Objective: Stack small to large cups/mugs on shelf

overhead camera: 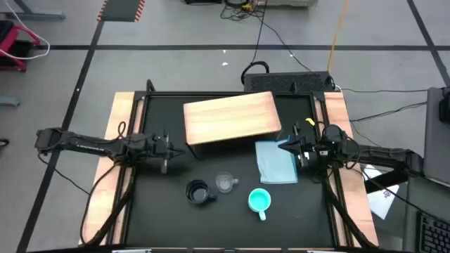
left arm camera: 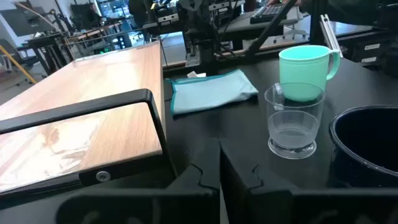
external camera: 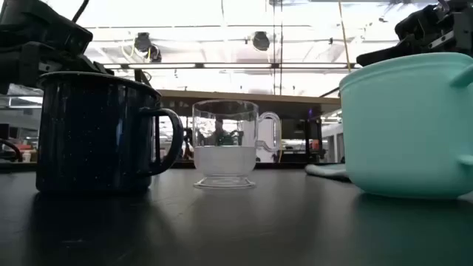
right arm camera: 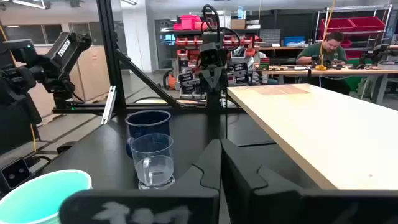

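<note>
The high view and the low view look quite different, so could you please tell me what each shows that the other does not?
Only the high view shows the top of the wooden shelf, both shut end effectors, left and right, and that all three cups stand on the table in front of the shelf. Only the low view shows the ceiling lights and room behind. Both show the navy mug, the glass cup, the turquoise mug and the blue cloth.
</note>
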